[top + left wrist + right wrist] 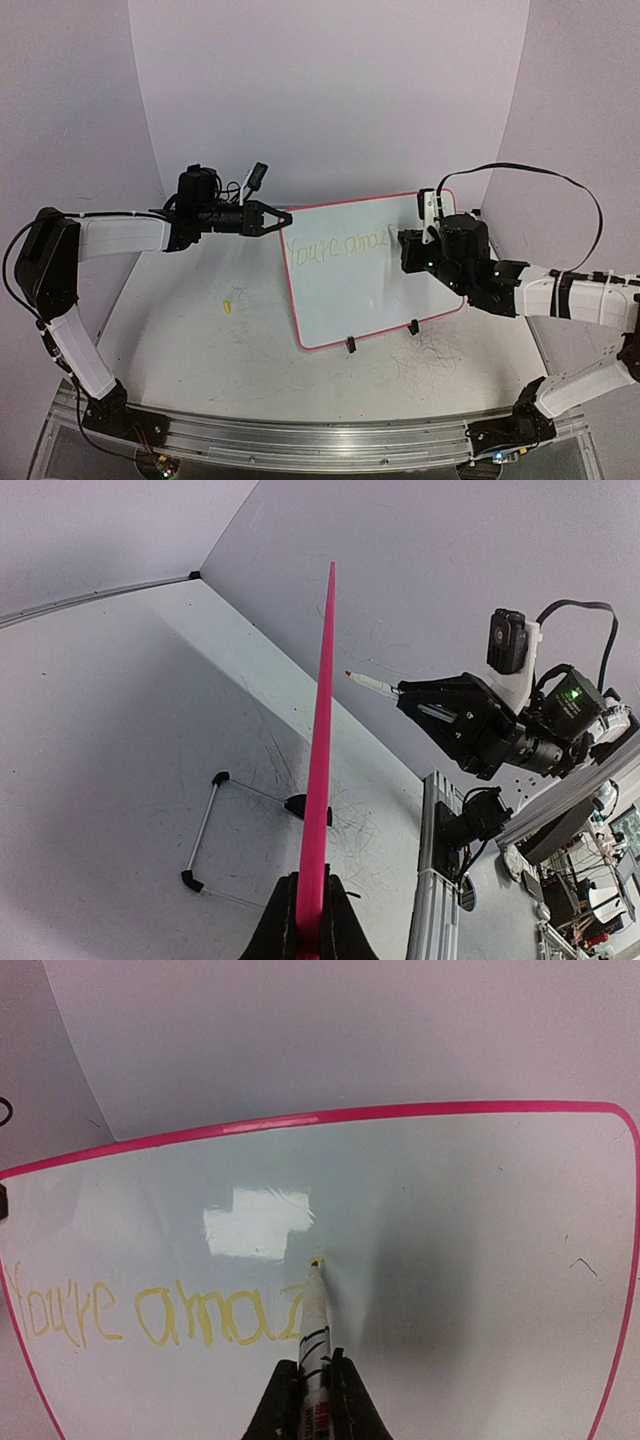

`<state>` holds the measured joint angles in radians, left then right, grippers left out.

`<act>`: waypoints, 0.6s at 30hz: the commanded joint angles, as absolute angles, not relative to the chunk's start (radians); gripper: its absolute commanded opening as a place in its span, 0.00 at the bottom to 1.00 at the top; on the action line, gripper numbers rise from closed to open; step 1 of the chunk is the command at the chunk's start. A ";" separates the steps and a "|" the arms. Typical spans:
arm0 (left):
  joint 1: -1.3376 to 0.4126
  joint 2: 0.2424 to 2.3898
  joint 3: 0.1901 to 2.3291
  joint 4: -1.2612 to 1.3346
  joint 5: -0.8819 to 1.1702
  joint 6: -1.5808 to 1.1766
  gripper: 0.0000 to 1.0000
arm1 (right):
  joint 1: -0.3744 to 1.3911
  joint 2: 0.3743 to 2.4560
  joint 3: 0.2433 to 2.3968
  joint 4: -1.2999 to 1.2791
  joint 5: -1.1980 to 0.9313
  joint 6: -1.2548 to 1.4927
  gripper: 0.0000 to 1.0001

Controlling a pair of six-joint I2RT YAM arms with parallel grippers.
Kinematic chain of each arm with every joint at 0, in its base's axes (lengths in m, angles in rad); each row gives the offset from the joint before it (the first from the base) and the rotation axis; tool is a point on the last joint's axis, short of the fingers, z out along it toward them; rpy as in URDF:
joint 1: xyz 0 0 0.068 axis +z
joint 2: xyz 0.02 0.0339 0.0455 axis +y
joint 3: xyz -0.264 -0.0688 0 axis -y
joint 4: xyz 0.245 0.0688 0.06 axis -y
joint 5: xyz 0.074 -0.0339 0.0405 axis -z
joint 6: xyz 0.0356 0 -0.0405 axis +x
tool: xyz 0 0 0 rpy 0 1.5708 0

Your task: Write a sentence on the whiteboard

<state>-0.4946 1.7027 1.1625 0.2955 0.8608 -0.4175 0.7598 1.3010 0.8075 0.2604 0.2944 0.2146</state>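
1. Room: plain pale walls [330,90] close in behind and on both sides of both pincers.

2. Table [200,330]: white and scuffed with fine scribble marks, lying under both arms.

3. Whiteboard [370,290]: pink-edged, tilted up off the table on 2 black clip feet [351,345] at its lower edge. It sits directly ahead of the right pincer, face on. From the left pincer it rises edge-on as a thin pink line.

4. Left pincer [280,217]: fingers together, clamped on the board's left edge. I judge it is steadying the board.

5. Right pincer [408,245]: fingers clamped on the marker [314,1320]. This arm does the writing.

6. Sentence [150,1315]: faint yellow, reading "You're amaz" so far, so I judge it unfinished. Its long axis follows the board's long side. All of it lies left of the right pincer, in that pincer's own view.

7. Marker tip: just ahead of the right fingers, at the end of the last letter and apparently touching the board. Bare board opens to the pincer's right, so I judge the coming strokes should go that way, level with the line.

8. Small yellow piece [227,306], perhaps a cap: on the table below the left pincer, well apart from the board.
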 commanded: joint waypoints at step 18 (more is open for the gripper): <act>-0.494 1.670 1.160 0.267 0.841 -0.405 0.00 | 0.756 1.333 0.794 0.261 0.311 0.227 0.00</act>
